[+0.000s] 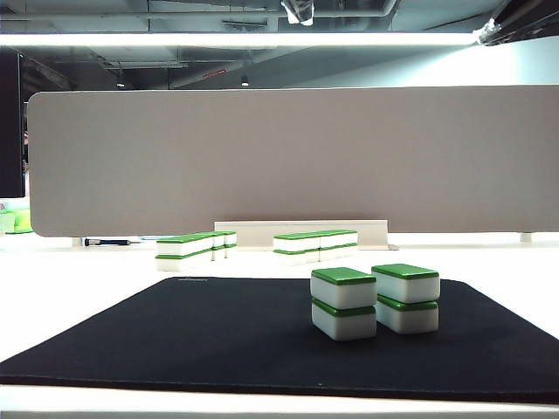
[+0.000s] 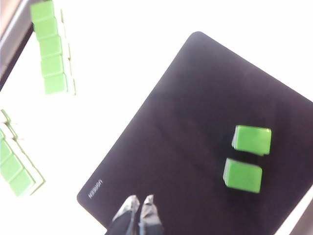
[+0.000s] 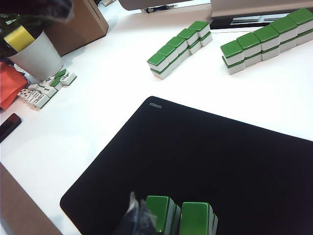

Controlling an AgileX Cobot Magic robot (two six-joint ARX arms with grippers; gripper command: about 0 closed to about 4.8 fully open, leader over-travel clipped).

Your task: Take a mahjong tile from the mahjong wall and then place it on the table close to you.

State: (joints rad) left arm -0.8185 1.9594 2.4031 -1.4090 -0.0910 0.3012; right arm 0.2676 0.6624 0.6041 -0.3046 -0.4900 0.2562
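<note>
The mahjong wall stands at the back of the white table [image 1: 79, 288] as two green-backed rows stacked two high, a left row [image 1: 194, 247] and a right row [image 1: 314, 244]. The left wrist view looks down on both rows [image 2: 51, 46] [image 2: 14, 161]. Two separate two-tile stacks [image 1: 343, 302] [image 1: 406, 297] sit on the black mat [image 1: 218, 332]. My left gripper [image 2: 140, 204] hangs high toward the mat's far left corner, shut and empty. My right gripper [image 3: 138, 214] is shut, empty, high over the mat. Gripper fingertips show at the top edge of the exterior view.
A grey-beige partition panel [image 1: 279, 157] closes off the table's back. To one side stand a white cup [image 3: 35, 58] holding a yellow block, loose tiles [image 3: 46, 90], an orange object [image 3: 9, 83], a dark phone [image 3: 10, 125] and a brown box [image 3: 80, 19].
</note>
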